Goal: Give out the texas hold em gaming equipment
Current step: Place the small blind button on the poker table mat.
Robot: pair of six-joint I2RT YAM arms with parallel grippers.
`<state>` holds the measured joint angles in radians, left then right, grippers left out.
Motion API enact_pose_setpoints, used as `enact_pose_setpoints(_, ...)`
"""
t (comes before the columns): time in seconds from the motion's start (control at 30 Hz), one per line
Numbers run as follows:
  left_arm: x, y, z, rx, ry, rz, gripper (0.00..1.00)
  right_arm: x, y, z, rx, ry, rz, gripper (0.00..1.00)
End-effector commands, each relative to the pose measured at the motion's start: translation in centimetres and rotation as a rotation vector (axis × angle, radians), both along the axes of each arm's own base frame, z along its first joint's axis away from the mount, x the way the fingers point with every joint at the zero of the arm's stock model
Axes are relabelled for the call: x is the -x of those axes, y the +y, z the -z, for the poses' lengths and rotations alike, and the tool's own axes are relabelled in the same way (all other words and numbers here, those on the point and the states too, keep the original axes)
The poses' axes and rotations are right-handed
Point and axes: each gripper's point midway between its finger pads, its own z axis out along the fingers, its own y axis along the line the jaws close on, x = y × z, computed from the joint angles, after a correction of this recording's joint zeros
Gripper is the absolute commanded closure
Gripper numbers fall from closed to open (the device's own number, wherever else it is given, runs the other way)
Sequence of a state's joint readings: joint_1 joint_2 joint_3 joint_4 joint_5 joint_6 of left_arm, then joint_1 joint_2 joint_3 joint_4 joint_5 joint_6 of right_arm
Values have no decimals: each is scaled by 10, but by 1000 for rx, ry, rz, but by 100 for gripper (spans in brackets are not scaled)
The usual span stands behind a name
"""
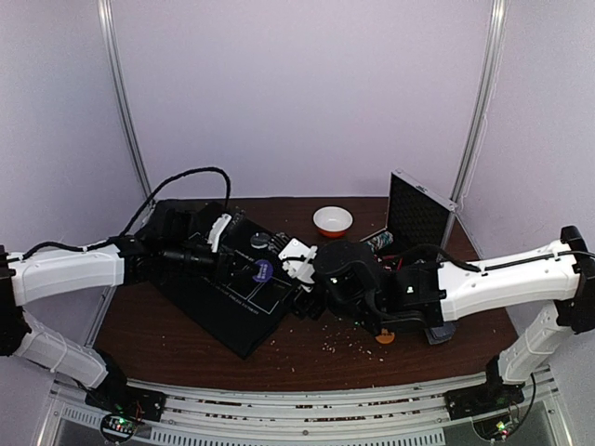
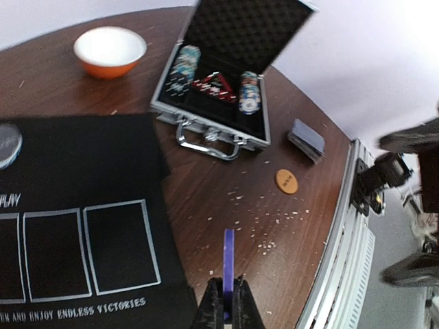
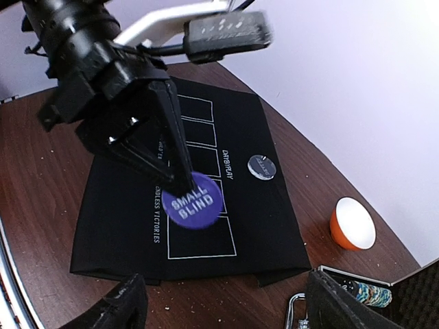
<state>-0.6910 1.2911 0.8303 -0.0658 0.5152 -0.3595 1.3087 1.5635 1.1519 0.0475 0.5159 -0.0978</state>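
Note:
My left gripper (image 2: 228, 301) is shut on a purple disc (image 2: 228, 264) marked "SMALL BLIND" and holds it edge-on above the mat. The right wrist view shows the same purple disc (image 3: 193, 200) pinched in the left fingers over the black mat (image 3: 137, 226). My right gripper (image 3: 230, 308) is open and empty, by the mat's right edge. A pale grey disc (image 3: 260, 166) lies on the mat. An orange disc (image 2: 287, 181) lies on the table. A stack of cards (image 2: 306, 138) lies beside the case. Chip stacks (image 2: 249, 92) sit in the case.
The open silver case (image 2: 206, 133) stands at the back right. A white bowl with orange outside (image 2: 110, 49) sits behind the mat. Crumbs are scattered on the wood near the metal front rail (image 2: 339, 247). In the top view both arms (image 1: 390, 288) meet over the mat's right side (image 1: 232, 316).

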Motion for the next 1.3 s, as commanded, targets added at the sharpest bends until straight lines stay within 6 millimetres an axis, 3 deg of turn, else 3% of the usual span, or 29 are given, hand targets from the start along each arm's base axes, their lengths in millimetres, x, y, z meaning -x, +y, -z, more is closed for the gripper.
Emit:
enact_pose_setpoints(0.0, -7, 53, 72, -59, 339, -192, 100, -4, -23, -19, -106, 68, 28, 18)
enact_pose_setpoints(0.1, 3, 69, 100, -88, 413, -221, 100, -7, -35, -17, -137, 109, 42, 18)
enact_pose_setpoints(0.4, 17, 84, 141, -100, 560, -264, 100, -9, -45, 2, -96, 164, 75, 18)
enact_pose_setpoints(0.57, 18, 92, 154, -162, 568, -295, 100, -8, -50, 13, -66, 220, 94, 17)
enact_pose_setpoints(0.73, 10, 107, 162, -264, 528, -359, 75, -16, -70, 34, -51, 336, 172, 13)
enact_pose_setpoints(0.9, -4, 122, 160, -353, 457, -419, 51, -21, -100, 60, -30, 461, 283, 9)
enact_pose_setpoints(1.0, -12, 130, 152, -397, 411, -451, 42, -20, -125, 82, 9, 546, 378, 6)
enact_pose_setpoints(1.1, -24, 137, 135, -424, 333, -488, 35, -14, -150, 105, 47, 640, 465, 0)
enact_pose_setpoints(1.27, -41, 136, 100, -385, 216, -510, 31, 5, -187, 145, 127, 791, 579, 0)
